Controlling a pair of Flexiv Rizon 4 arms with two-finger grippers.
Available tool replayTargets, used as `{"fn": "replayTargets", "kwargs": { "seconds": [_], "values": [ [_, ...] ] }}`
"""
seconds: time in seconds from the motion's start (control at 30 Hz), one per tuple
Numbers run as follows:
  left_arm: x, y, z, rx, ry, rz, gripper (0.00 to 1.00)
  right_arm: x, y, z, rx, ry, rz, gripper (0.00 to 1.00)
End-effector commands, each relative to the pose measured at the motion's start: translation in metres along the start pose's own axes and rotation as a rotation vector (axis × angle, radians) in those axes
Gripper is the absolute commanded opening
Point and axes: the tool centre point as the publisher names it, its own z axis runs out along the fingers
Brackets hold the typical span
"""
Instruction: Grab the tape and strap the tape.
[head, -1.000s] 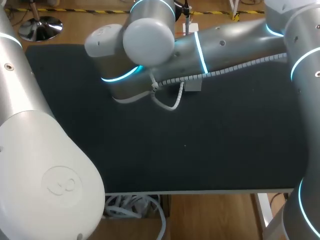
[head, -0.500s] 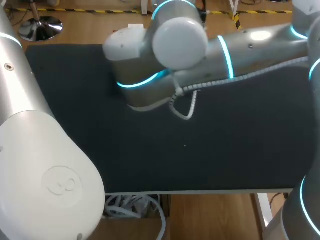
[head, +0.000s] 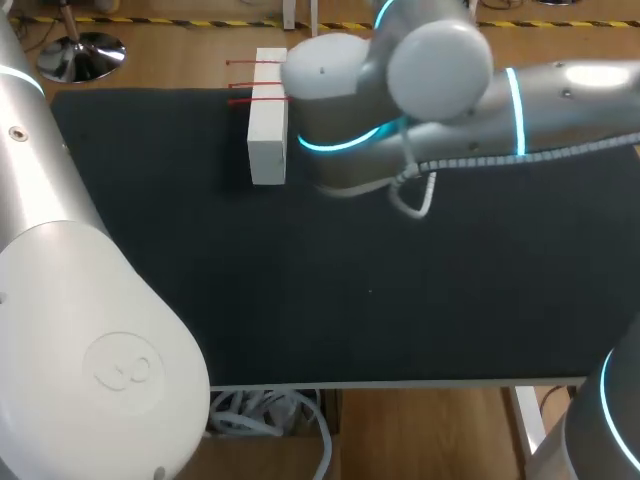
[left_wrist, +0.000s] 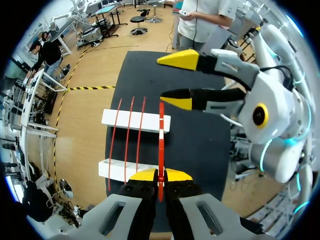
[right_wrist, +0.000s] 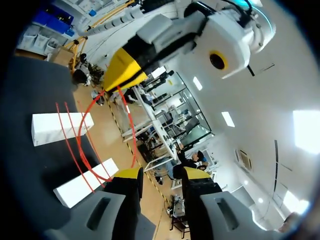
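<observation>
Pinching red tape (left_wrist: 161, 137), left gripper (left_wrist: 160, 176) fingers pressed together; tape long axis points straight ahead, crossing near white block (left_wrist: 117, 171) and far white block (left_wrist: 152, 121). Right gripper (right_wrist: 161, 174) fingers spread.

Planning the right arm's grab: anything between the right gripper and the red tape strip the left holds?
Nothing visible. The right gripper hangs open close by the free end of the red tape strip; the left gripper is shut on the other end.

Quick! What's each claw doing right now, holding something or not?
Left claw: closed on the thin red tape strip.
Right claw: open, holding nothing.
</observation>
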Motion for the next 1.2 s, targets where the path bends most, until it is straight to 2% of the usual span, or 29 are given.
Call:
{"fn": "replayTargets", "kwargs": {
  "seconds": [0.03, 0.37, 0.5, 0.53, 0.57, 1.2],
  "values": [
    [0.0, 0.0, -0.001, -0.003, 0.001, 0.0, 0.0, -0.014, -0.016, 0.004, -0.033, 0.036, 0.014, 0.3],
    [0.0, 0.0, -0.001, -0.003, 0.001, 0.0, 0.0, -0.018, -0.03, 0.015, -0.007, 0.033, 0.041, 0.29],
    [0.0, 0.0, -0.001, -0.003, 0.001, 0.0, 0.0, -0.02, -0.034, 0.021, -0.01, 0.031, 0.04, 0.34],
    [0.0, 0.0, -0.001, -0.003, 0.001, 0.0, 0.0, -0.019, -0.032, 0.02, -0.03, 0.041, 0.036, 0.49],
    [0.0, 0.0, -0.001, -0.003, 0.001, 0.0, 0.0, -0.017, -0.031, 0.019, -0.033, 0.055, 0.037, 1.0],
    [0.0, 0.0, -0.001, -0.003, 0.001, 0.0, 0.0, -0.014, -0.031, 0.02, -0.035, 0.071, 0.047, 1.0]
  ]
}}
